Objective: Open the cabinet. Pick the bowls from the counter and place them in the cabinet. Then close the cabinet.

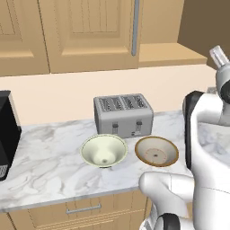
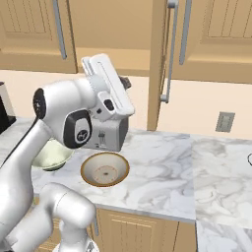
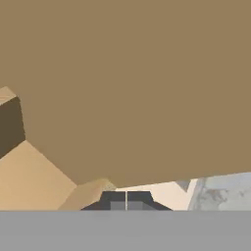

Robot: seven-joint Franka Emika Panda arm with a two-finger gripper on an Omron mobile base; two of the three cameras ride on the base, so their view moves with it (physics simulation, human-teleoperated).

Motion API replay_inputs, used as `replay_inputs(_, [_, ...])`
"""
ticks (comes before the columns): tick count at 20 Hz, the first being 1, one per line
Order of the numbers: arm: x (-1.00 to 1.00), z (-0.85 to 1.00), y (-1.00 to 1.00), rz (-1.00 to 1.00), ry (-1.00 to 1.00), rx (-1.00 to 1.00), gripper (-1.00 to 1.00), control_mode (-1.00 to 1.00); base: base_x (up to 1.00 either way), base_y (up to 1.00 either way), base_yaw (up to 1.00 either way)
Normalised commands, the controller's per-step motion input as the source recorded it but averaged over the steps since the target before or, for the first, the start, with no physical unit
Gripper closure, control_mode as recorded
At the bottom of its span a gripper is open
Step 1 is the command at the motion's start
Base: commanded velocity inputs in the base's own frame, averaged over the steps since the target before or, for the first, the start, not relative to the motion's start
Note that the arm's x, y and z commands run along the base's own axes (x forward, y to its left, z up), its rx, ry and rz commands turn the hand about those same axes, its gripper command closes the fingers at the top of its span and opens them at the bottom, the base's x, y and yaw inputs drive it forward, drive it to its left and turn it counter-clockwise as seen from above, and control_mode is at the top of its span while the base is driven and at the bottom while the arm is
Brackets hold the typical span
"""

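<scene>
While the claw [image 3: 126, 202] sat pinched fully shut on nothing, the cabinet [image 2: 211, 39] hung around its 1 o'clock. Its bar handles [image 2: 184, 34] ran vertically, so I'd guess a sideways grab next.

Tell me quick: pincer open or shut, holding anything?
Pincer: shut, its two dark tips meet with nothing between them; it holds nothing.
</scene>
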Motion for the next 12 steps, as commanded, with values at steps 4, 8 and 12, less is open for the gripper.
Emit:
replay_inputs(4, [-0.51,0.72,0.91,0.06,0.43,-0.27,1.0,-1.0,0.0,0.0,0.0])
replay_inputs(8, [-0.64,0.46,0.89,0.24,0.28,-0.29,-1.0,-1.0,0.0,0.0,0.0])
replay_inputs(12, [-0.43,0.02,0.72,0.32,-0.05,-0.18,-1.0,-1.0,0.0,0.0,0.0])
